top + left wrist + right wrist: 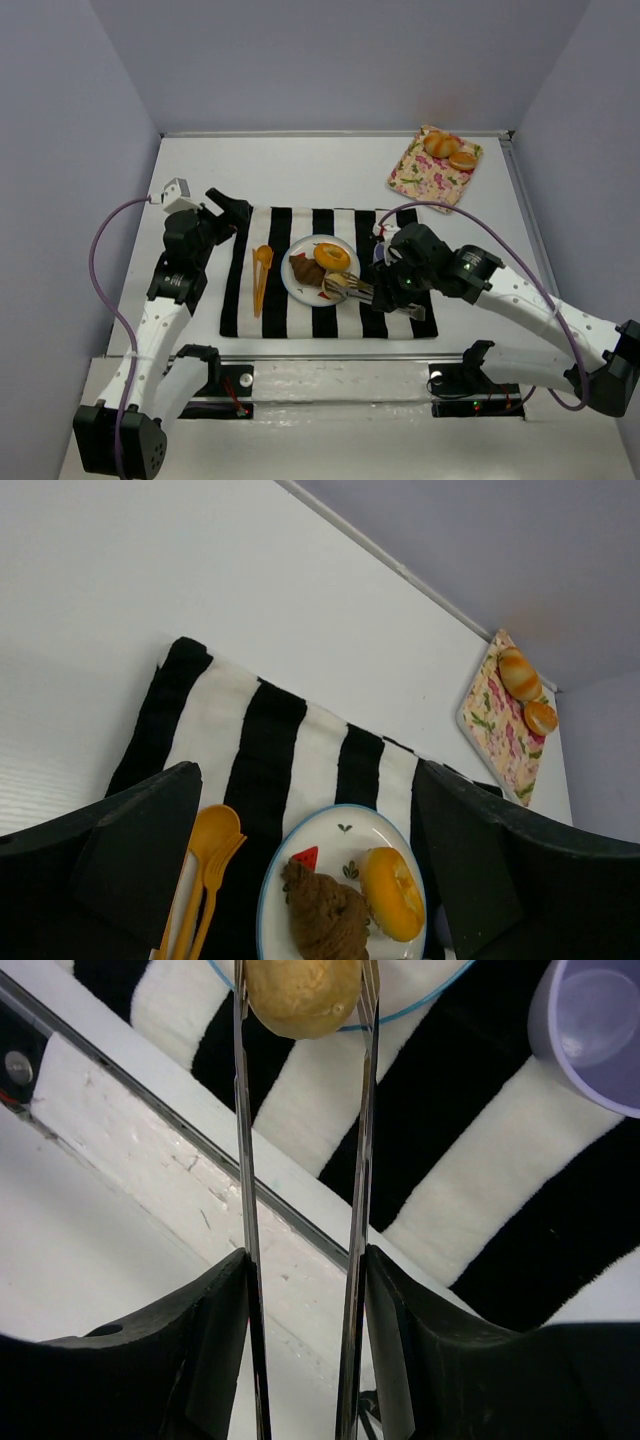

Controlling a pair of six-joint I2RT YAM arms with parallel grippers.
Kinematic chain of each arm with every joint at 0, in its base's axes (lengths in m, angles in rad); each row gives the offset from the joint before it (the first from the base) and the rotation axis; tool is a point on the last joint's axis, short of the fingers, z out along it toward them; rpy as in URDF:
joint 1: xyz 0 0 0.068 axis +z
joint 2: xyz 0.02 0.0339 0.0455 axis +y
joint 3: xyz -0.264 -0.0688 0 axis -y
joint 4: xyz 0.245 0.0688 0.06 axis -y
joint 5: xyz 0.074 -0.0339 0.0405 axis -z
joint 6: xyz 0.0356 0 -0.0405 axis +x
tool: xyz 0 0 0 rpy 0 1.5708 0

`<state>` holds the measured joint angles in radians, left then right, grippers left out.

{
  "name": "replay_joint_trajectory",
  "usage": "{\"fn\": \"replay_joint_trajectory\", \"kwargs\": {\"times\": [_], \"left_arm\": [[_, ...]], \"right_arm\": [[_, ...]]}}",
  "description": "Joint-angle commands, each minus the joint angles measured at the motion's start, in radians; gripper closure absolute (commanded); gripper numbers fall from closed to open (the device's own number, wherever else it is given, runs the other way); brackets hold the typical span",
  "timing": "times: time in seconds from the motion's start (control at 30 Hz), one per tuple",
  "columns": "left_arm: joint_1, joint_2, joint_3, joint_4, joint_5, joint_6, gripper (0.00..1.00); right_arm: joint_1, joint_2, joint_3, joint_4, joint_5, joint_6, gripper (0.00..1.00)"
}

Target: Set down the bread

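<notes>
- Right gripper (305, 1260) is clamped on a pair of metal tongs (243, 1160), its black fingers (200, 1350) pressing the two blades from outside.
- At the blade tips the tongs pinch the bread (303, 995), a pale golden roll.
- That bread sits over the near-right rim of the plate (296, 244); whether it touches the plate cannot be told.
- Left gripper (305, 780) is spread wide with nothing between its fingers (140, 860), above the far-left corner of the cloth (265, 225).
- On the plate lie a glazed bun (392, 892), a brown twisted pastry (325, 915) just beside it, and a small red wedge (305, 858) at the pastry's far end.
- An orange fork and spoon (205, 855) lie together on the cloth, left of the plate.
- The black-and-white striped cloth is spread on the white table (300, 170), with the plate near its middle.
- A lilac cup (595, 1030) stands on the cloth to the right of the plate, mostly hidden by the right arm in the top view.
- A floral tray (415, 180) rests at the far-right corner of the table, close to the cloth, with more buns (443, 145) at its far end.
</notes>
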<state>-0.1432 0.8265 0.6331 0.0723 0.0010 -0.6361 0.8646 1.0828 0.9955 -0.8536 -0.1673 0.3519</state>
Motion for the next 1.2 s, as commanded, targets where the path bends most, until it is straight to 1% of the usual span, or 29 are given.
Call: {"fn": "replay_joint_trajectory", "kwargs": {"times": [0.0, 0.07, 0.23, 0.37, 0.5, 0.57, 0.63, 0.7, 0.73, 0.77, 0.8, 0.87, 0.93, 1.0, 1.07, 1.13, 1.17], "left_arm": [[-0.004, -0.033, 0.036, -0.002, -0.064, 0.003, 0.01], [-0.004, -0.036, 0.033, -0.005, -0.07, 0.006, 0.01], [-0.004, -0.032, 0.034, -0.008, -0.072, 0.013, 0.01], [-0.004, -0.024, 0.037, -0.012, -0.073, 0.019, 0.01], [-0.004, -0.026, 0.039, -0.014, -0.082, 0.029, 0.01], [-0.004, -0.029, 0.039, -0.014, -0.088, 0.03, 0.01], [-0.004, -0.035, 0.036, -0.014, -0.091, 0.032, 0.01], [-0.004, -0.043, 0.028, -0.012, -0.095, 0.033, 0.01], [-0.004, -0.049, 0.025, -0.012, -0.102, 0.033, 0.01], [-0.004, -0.05, 0.024, -0.012, -0.107, 0.033, 0.01], [-0.004, -0.055, 0.02, -0.011, -0.113, 0.033, 0.01], [-0.004, -0.058, 0.02, -0.011, -0.111, 0.035, 0.01], [-0.004, -0.061, 0.017, -0.011, -0.105, 0.035, 0.01], [-0.006, -0.067, 0.011, -0.014, -0.102, 0.036, 0.01], [-0.004, -0.072, 0.005, -0.014, -0.105, 0.036, 0.01], [-0.004, -0.078, -0.001, -0.012, -0.11, 0.033, 0.01], [-0.004, -0.078, 0.0, -0.012, -0.11, 0.035, 0.01]], "right_arm": [[0.007, -0.012, 0.028, -0.025, 0.084, 0.021, 0.45], [0.007, 0.002, 0.04, -0.025, 0.088, 0.021, 0.43], [0.007, 0.025, 0.063, -0.027, 0.12, -0.001, 0.41], [0.007, 0.043, 0.1, -0.028, 0.132, -0.01, 0.41], [0.007, 0.034, 0.167, -0.054, 0.205, -0.017, 0.42], [0.007, 0.038, 0.227, -0.074, 0.235, -0.03, 0.42], [0.007, 0.046, 0.288, -0.096, 0.29, -0.03, 0.45], [0.007, 0.046, 0.327, -0.099, 0.334, -0.019, 0.5], [0.007, 0.045, 0.345, -0.094, 0.4, -0.008, 0.53], [0.007, 0.04, 0.379, -0.09, 0.44, 0.019, 0.54], [0.007, 0.039, 0.393, -0.082, 0.551, 0.038, 0.54], [0.007, 0.04, 0.408, -0.075, 0.671, 0.087, 0.54], [-0.027, 0.049, 0.42, -0.071, 0.785, 0.117, 0.54], [-0.097, 0.045, 0.404, -0.05, 0.796, 0.128, 0.54], [-0.209, 0.032, 0.37, -0.016, 0.776, 0.116, 0.54], [-0.319, 0.02, 0.287, 0.056, 0.675, 0.085, 0.53], [-0.423, 0.022, 0.258, 0.082, 0.634, 0.073, 0.54]]}}
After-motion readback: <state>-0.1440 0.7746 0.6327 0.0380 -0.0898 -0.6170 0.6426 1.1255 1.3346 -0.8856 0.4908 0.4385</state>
